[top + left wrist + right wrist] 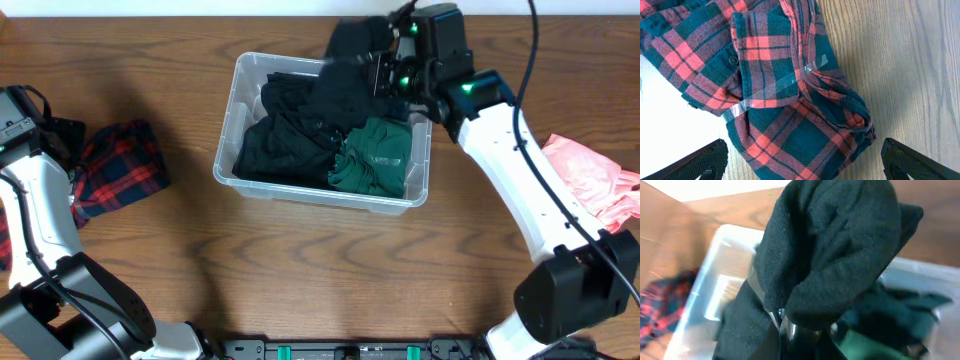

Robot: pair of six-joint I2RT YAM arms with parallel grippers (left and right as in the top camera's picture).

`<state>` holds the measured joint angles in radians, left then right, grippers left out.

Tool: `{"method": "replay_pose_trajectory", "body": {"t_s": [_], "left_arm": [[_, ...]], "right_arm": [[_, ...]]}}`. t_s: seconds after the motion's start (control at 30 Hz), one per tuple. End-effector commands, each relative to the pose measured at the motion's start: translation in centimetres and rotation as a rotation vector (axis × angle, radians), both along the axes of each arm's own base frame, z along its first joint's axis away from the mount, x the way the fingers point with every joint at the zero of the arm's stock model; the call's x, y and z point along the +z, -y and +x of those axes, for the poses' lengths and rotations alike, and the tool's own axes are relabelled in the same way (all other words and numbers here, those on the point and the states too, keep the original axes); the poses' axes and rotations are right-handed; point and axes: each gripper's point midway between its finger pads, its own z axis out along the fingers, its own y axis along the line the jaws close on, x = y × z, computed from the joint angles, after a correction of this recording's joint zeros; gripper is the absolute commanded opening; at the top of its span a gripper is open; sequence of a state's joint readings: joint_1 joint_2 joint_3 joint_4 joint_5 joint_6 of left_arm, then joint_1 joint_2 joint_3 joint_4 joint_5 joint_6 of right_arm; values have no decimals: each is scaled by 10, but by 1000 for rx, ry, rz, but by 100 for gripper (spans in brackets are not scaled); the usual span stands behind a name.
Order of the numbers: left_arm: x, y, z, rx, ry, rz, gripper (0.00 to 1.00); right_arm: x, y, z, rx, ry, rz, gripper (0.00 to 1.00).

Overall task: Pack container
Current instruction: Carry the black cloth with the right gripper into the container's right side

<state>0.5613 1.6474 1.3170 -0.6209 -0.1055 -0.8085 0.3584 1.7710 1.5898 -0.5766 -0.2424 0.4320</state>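
Left gripper (807, 165) is hanging wide open, holding nothing, just above the plaid shirt (120, 165) that is lying bunched on the table (300, 270) at the far left, well apart from the bin. Container (320, 197) is sitting mid-table, already carrying black clothes (285, 130) on its left side and a green garment (378, 155) at its right end. Right gripper (385, 72) is pinching nearly closed on a dark garment (835, 245), which is draping over the fingers and hanging above the bin's back right corner. Step in hand is probably dropping this garment in. The bundle is partly overhanging the back rim, so it likely needs bringing forward toward the bin's middle before letting go, or cloth risks catching on the edge or spilling outside. Room inside is getting tight, with the pile nearing the rim. Pink cloth (595, 180) is lying at the far right, beside the right arm. Bare wood is showing in front of the bin.
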Motion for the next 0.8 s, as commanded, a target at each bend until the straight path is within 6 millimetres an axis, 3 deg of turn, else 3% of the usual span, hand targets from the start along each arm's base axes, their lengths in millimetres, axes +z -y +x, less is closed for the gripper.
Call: {"method": "replay_pose_trajectory", "body": {"t_s": [0.0, 0.53, 0.77], "left_arm": [[-3, -4, -2, 14, -13, 7, 98], [-3, -4, -2, 14, -13, 7, 98], [-3, -4, -2, 14, -13, 7, 98]], "right_arm": [[-8, 7, -3, -15, -5, -72, 1], [-76, 28, -25, -56, -130, -167, 1], [-93, 57, -27, -135, -151, -269, 1]]}}
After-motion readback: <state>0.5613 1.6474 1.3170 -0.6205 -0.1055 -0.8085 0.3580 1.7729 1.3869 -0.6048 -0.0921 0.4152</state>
